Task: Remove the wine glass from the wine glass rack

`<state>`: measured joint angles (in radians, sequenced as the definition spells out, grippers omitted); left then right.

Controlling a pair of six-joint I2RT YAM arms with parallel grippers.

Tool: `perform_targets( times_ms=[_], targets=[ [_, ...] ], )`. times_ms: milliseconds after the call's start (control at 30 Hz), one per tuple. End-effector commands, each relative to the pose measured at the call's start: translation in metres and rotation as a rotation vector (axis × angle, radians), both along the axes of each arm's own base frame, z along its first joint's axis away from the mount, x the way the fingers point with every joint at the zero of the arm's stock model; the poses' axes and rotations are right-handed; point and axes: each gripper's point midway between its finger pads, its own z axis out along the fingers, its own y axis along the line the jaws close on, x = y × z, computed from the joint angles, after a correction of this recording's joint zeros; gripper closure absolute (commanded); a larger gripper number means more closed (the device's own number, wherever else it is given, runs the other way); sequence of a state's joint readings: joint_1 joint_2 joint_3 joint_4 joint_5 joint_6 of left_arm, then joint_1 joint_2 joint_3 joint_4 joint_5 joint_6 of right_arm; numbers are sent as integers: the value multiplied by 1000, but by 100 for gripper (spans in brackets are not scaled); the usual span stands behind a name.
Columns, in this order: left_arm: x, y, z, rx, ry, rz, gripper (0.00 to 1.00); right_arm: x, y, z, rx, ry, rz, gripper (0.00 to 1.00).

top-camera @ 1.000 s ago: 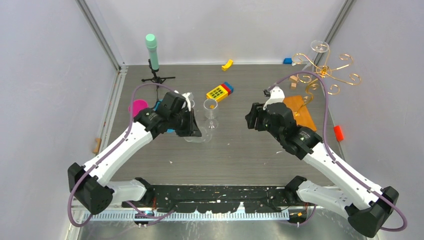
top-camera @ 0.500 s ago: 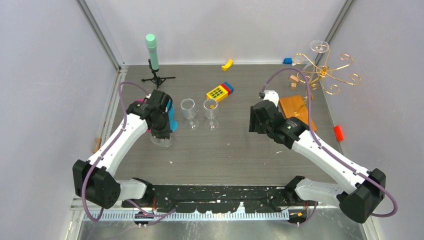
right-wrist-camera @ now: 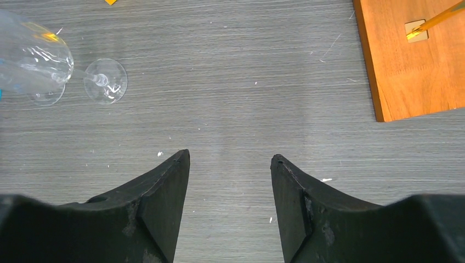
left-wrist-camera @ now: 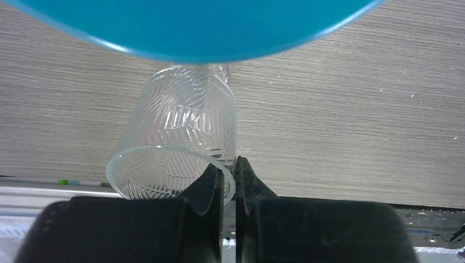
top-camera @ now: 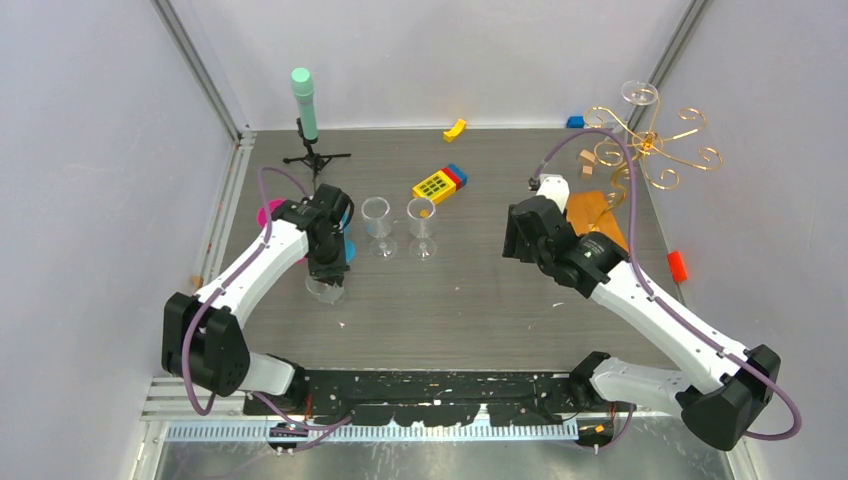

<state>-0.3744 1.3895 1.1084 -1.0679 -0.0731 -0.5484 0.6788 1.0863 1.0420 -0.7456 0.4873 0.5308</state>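
The wine glass rack's gold wire arms (top-camera: 650,145) rise from its orange-brown wooden base (top-camera: 593,214) at the far right. One clear wine glass (top-camera: 640,93) hangs from a curled arm at the top. My right gripper (top-camera: 517,235) is open and empty, just left of the base, which also shows in the right wrist view (right-wrist-camera: 417,66). My left gripper (top-camera: 326,272) is shut on the rim of a clear patterned glass (left-wrist-camera: 175,131), one finger inside it and one outside, low over the table at the left.
Two wine glasses (top-camera: 376,222) (top-camera: 421,225) stand mid-table; one shows in the right wrist view (right-wrist-camera: 33,60). A teal bowl (left-wrist-camera: 192,27) and pink dish (top-camera: 268,213) lie by the left gripper. Beyond are a microphone stand (top-camera: 306,110), a yellow toy calculator (top-camera: 435,185) and a red block (top-camera: 678,266).
My left gripper has carried the patterned glass leftward and nearer, away from the two standing glasses, and lowered it. The right gripper has shifted only slightly and stays open.
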Motion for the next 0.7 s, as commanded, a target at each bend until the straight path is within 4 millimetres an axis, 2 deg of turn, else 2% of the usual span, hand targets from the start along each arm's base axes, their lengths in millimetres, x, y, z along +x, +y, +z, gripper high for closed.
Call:
perform_targets(
  times_ms=[0, 67, 233, 367, 500, 600, 667],
  targets=[
    [10, 6, 3, 32, -40, 0, 93, 3, -5, 32, 42, -68, -50, 38],
    [9, 8, 3, 43, -35, 2, 89, 1, -7, 35, 40, -67, -58, 39],
    [9, 8, 7, 44, -40, 3, 68, 0, -9, 45, 50, -82, -59, 39],
    [9, 9, 16, 44, -52, 0, 61, 0, -8, 54, 62, -97, -50, 39],
    [15, 7, 46, 19, -128, -6, 50, 1, -9, 68, 57, -117, -40, 39],
    [16, 7, 77, -12, -215, -13, 40, 4, -10, 90, 49, -156, -23, 38],
    [15, 8, 96, -33, -275, -21, 28, 6, -12, 108, 30, -191, -7, 38]
  ],
)
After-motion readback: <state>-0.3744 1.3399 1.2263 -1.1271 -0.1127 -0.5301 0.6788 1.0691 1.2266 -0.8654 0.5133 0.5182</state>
